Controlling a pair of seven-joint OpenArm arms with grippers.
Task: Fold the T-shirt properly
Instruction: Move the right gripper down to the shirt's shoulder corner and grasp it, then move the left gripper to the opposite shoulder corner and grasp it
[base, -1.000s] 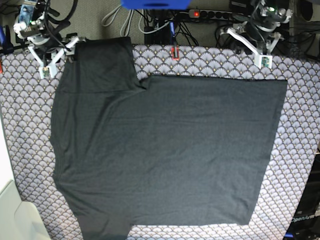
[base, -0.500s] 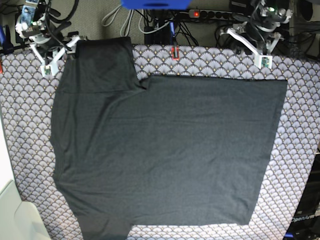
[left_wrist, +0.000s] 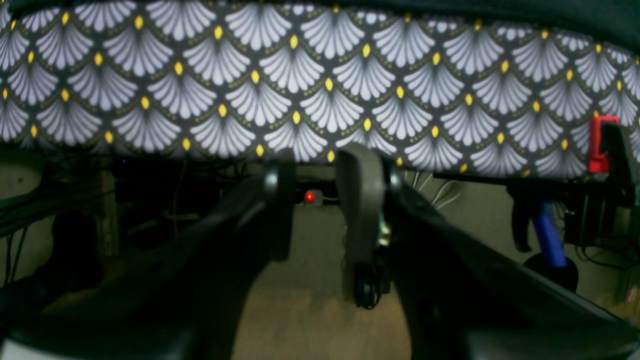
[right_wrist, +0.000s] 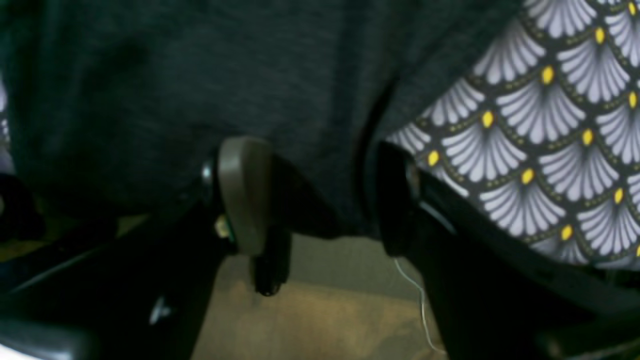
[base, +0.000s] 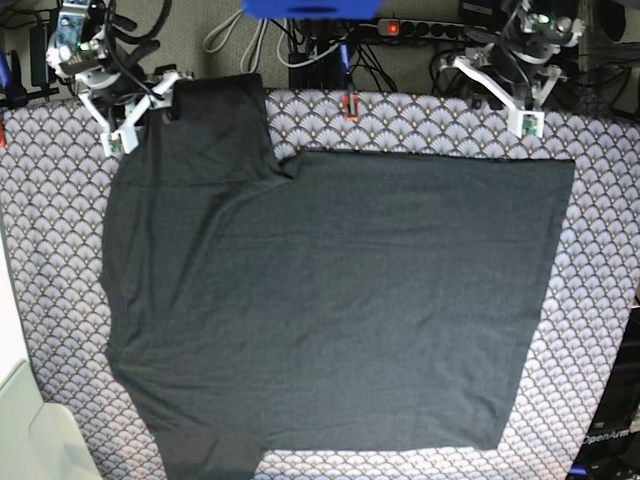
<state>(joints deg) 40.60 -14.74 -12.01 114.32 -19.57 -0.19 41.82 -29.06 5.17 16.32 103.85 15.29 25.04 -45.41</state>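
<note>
The dark grey T-shirt (base: 330, 300) lies spread flat on the scallop-patterned cloth (base: 600, 200), one sleeve (base: 215, 125) reaching the far edge at the upper left. My right gripper (base: 148, 110) sits at that sleeve's outer corner. In the right wrist view the right gripper (right_wrist: 320, 200) is open, and the sleeve's hem (right_wrist: 310, 125) hangs at the gap between its fingers (right_wrist: 245, 195). My left gripper (base: 515, 100) hovers beyond the table's far edge at the upper right, away from the shirt. In its own view the left gripper (left_wrist: 320, 200) holds nothing, its jaws a narrow gap apart.
A red clamp (base: 350, 104) grips the cloth at the far edge and also shows as the red clamp (left_wrist: 597, 145) in the left wrist view. Behind the table lie a power strip (base: 420, 28) and cables. A white bin (base: 30, 430) stands at the lower left.
The right gripper has moved rightward along the far edge up to the sleeve's corner. The shirt and the left arm have not moved.
</note>
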